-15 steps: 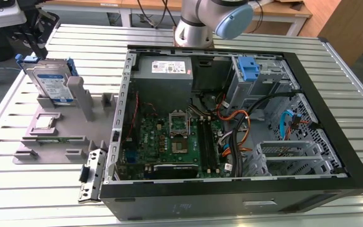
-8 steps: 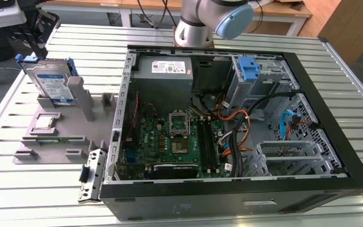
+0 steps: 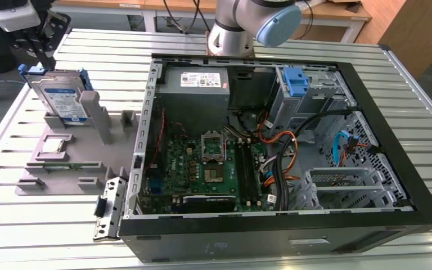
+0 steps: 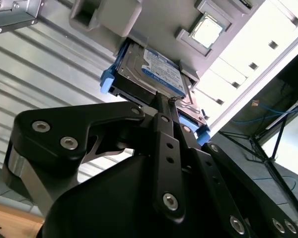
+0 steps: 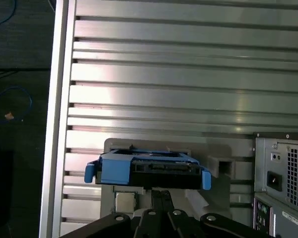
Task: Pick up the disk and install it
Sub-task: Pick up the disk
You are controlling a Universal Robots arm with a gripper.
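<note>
In the grey fixture [image 3: 73, 151] the disk [image 3: 60, 98] stands on edge, ringed by its blue carrier frame. Over the fixture, in the second wrist view, we see the hand [image 4: 166, 99] drawn narrow, its fingers together, with the tips just at the disk's edge. Beside the fixture, on the counter [image 3: 21, 225], sits the open computer case [image 3: 276, 243].

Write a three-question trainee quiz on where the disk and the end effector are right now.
1. True or false: the disk sits inside the computer case.
2. Pick one: the disk stands in A) a grey holder on the table, B) the case's drive bay, C) a cardboard box.
3. Fill in: the end effector is nearest to the ____.
Key: 1 false; 2 A; 3 disk.
</note>
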